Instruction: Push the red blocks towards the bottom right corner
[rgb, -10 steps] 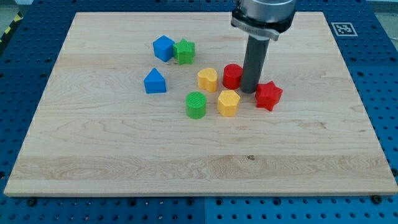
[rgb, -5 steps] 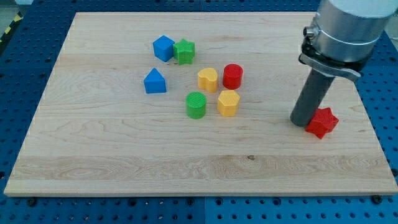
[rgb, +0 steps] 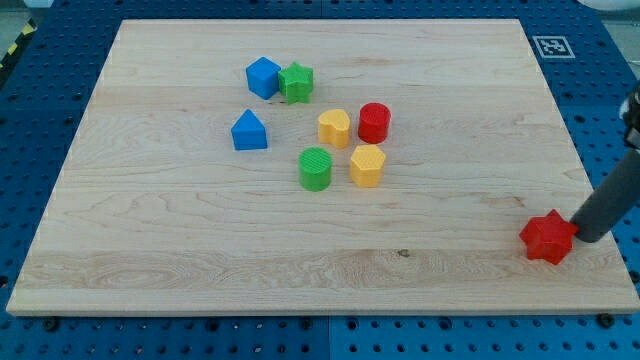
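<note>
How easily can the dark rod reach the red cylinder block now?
Probably yes. My tip stands beside the red star block, far toward the view's right. Bare wooden board lies between it and the red cylinder block; nothing blocks that side.

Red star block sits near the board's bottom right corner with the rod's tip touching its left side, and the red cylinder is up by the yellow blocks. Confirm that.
Wrong side. The camera view shows my tip at the red star block's right side, not its left. The red cylinder is indeed by the yellow blocks.
</note>
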